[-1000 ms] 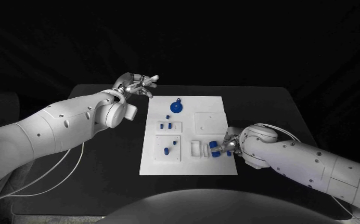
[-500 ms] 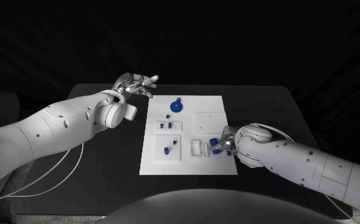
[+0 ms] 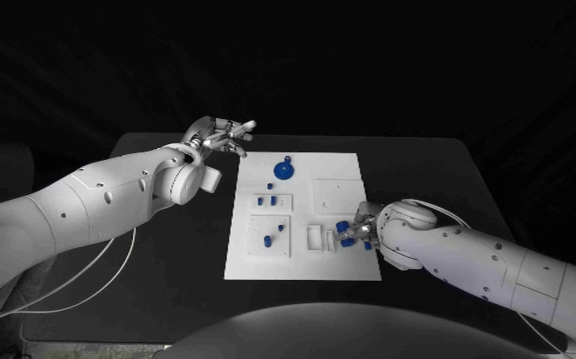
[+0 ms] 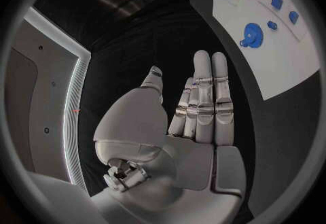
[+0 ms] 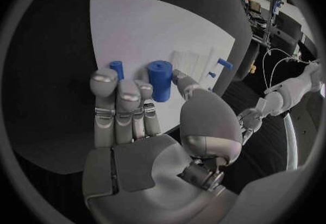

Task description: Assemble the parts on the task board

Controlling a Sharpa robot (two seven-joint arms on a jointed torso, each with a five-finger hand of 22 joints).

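My right hand: it sits at the near right part of the task board, fingers side by side and bent forward, thumb angled in toward them. The right wrist view shows the fingertips touching a blue cylinder; I cannot tell whether I actually have a hold on it.
Blue cylinder: standing upright on the white board, just in front of my fingertips, with a smaller blue peg beside it.
My left hand: off the board, over the black table near the board's far left corner. Fingers straight and lying close together, thumb apart from them, nothing in it.
Task board: white plate in the middle of the table, lying flat.
Other parts: a round blue piece on the far part of the board, small blue pieces left of centre, and more blue pieces on a square raised plate on the near left.
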